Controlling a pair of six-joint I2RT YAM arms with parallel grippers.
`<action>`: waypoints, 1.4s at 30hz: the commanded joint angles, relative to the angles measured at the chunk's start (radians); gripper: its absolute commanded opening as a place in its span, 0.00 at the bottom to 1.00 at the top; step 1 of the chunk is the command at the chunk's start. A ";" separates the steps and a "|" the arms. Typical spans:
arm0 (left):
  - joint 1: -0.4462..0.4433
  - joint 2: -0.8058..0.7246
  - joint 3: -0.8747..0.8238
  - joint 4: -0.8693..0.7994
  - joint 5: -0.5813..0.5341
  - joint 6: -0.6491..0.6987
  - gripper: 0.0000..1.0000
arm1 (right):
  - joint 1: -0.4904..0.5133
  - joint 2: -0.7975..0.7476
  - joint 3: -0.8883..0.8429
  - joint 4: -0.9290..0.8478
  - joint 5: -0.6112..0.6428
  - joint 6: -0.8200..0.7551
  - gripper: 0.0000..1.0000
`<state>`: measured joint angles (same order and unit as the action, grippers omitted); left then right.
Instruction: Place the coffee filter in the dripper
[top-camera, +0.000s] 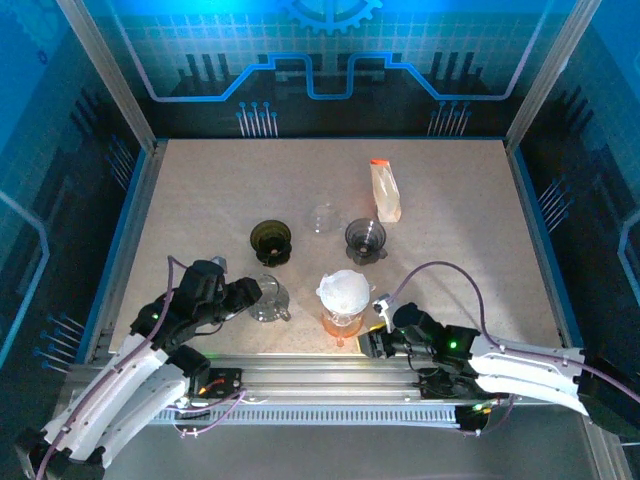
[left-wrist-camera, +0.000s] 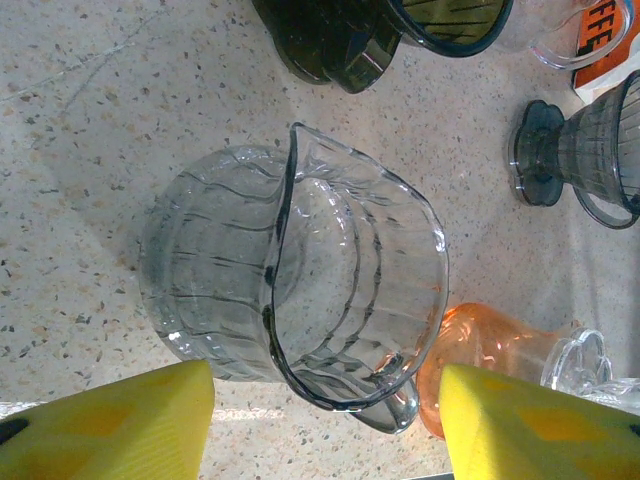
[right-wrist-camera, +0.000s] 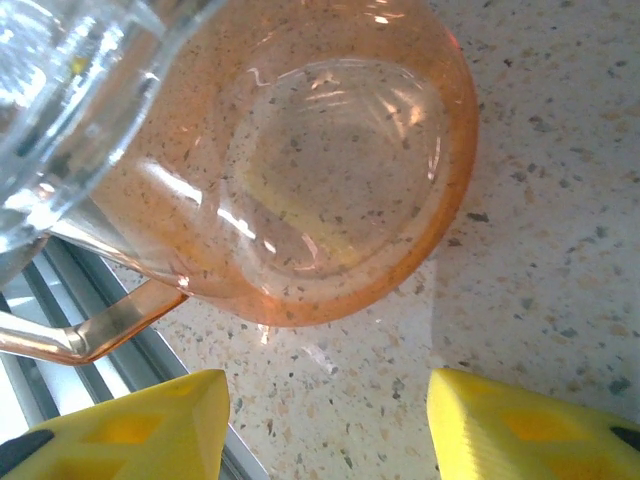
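Plainly, the filter (top-camera: 343, 288) sits in the dripper (right-wrist-camera: 70, 100); left hand (left-wrist-camera: 325, 390) and right hand (right-wrist-camera: 327, 395) gape empty.

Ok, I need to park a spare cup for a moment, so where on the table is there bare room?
Bare: the far strip of the table behind the dark dripper, left of the bag, and the right side beyond the grey dripper. Crowded: the near middle, where the clear jug and orange jug stand side by side.
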<state>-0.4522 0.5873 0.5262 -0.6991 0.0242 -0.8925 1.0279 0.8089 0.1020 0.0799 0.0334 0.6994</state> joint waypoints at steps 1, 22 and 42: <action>0.012 0.013 0.012 0.014 0.025 -0.009 0.62 | 0.012 0.046 -0.015 0.129 -0.022 -0.014 0.56; 0.025 -0.001 0.017 -0.022 0.006 -0.005 0.61 | -0.047 0.511 0.090 0.581 -0.014 -0.001 0.50; 0.274 0.165 0.040 0.278 0.056 0.088 0.60 | -0.141 0.840 0.270 0.746 -0.075 0.013 0.48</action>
<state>-0.2115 0.6918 0.5293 -0.5846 0.0494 -0.8406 0.8970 1.6135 0.3489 0.7887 -0.0372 0.7010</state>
